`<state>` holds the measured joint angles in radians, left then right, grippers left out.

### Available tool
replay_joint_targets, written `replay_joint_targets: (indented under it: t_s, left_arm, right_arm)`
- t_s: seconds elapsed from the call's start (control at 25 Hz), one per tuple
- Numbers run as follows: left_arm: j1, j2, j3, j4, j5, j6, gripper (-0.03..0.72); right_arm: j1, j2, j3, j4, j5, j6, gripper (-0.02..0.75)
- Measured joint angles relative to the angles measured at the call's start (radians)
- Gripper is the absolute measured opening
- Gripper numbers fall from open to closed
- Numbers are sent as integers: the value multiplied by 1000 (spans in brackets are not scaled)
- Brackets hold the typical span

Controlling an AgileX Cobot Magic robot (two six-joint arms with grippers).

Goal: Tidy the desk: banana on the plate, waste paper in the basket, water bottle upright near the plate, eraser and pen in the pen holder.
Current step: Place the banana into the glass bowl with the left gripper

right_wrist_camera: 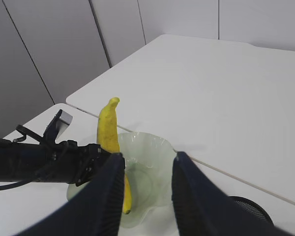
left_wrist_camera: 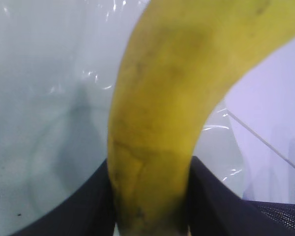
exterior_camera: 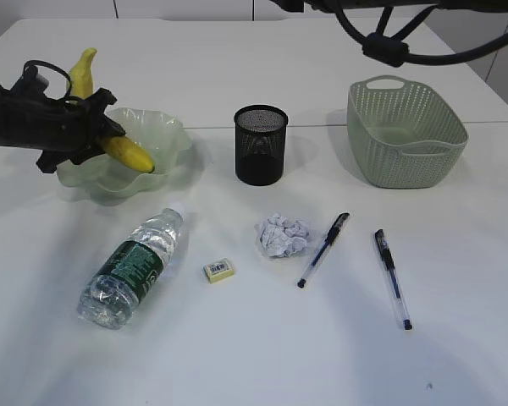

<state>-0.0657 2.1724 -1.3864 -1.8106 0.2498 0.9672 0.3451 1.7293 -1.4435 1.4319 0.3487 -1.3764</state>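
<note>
Left gripper point(exterior_camera: 97, 127): banana point(exterior_camera: 125, 152) clamped between fingers point(left_wrist_camera: 83, 206).
Right gripper point(right_wrist_camera: 146, 189): fingers parted, empty, banana beyond at 11 o'clock.

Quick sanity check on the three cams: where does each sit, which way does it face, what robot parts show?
Exterior: above the desk's front edge, angled down at the table; left arm on the left, right arm's cables at top.
Left wrist: on the left arm, close on the banana between its jaws, over the plate.
Right wrist: high on the raised right arm, looking past the right gripper at the left arm.
Shared: banana and plate show in all three.
</note>
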Motion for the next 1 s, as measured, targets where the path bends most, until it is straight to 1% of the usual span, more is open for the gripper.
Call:
replay_joint_targets:
  t_s: [0.12,0.52,0.8,1.0]
  left_arm:
    - [0,0,0,7,9,0,295]
    - [0,0,0,78,30,0,298]
    - [0,0,0,106,38,0,338]
    - [0,0,-49,162,51,0,343]
  right_arm:
    - [0,0,0,0,0,0,252]
    - [0,0,0,0,2,0,252]
    - [0,0,0,0,4,0,251]
    - [0,0,0,0,4,0,251]
